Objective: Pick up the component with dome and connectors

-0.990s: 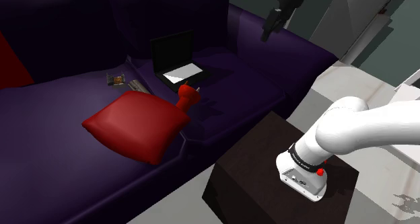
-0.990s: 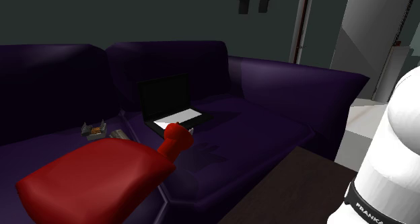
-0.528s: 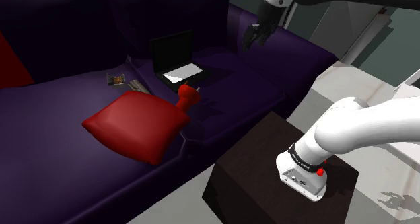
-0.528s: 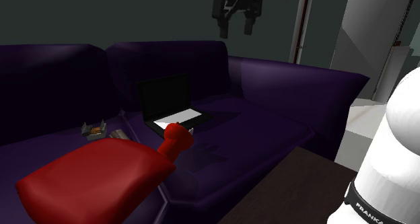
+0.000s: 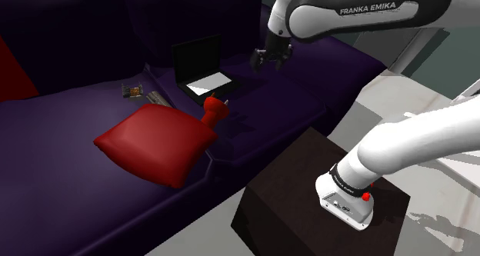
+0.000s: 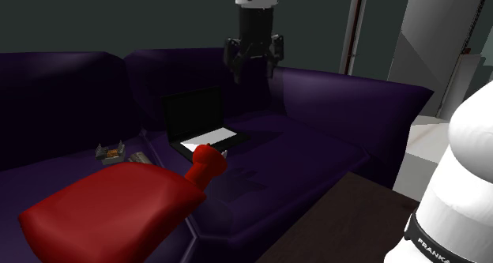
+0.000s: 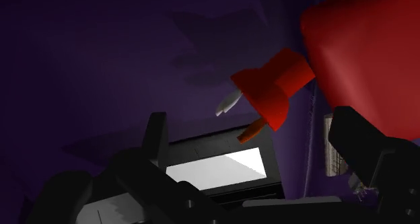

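End effector fingers apart, empty, over laptop. Red domed component partly hidden by cushion. Small sofa item unclear.

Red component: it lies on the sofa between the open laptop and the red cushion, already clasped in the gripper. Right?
Not clasped. In the shoulder view the gripper hangs open in the air, apart from the red component, which lies on the sofa between laptop and red cushion.

In the shoulder view the small object at eleven o'clock of the red cushion is too small to name; the second exterior view's edge cuts the cushion at seven o'clock; in the wrist view black fingers cover part of the laptop.
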Tool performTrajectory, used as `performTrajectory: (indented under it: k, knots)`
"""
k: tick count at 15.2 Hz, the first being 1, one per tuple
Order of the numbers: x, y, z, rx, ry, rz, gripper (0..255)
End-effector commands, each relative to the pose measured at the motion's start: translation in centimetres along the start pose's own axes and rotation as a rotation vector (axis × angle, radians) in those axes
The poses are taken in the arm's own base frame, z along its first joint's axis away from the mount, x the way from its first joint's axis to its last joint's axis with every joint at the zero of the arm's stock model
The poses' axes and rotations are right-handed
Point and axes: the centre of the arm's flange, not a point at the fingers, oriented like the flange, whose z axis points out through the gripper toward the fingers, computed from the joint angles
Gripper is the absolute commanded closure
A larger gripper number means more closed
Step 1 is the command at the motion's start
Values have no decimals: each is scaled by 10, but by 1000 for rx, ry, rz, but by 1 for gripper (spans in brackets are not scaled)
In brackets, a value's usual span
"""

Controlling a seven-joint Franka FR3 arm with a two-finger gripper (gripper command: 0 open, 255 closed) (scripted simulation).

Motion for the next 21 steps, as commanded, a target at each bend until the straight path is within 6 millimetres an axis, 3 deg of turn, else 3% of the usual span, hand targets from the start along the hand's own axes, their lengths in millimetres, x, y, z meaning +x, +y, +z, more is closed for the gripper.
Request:
performTrajectory:
  k: [1,11,21]
  knots:
    - [8,-8,22,-3,0,63,0]
    - [65,-45,137,-23,-8,356,0]
    - [128,-62,254,-44,-17,649,0]
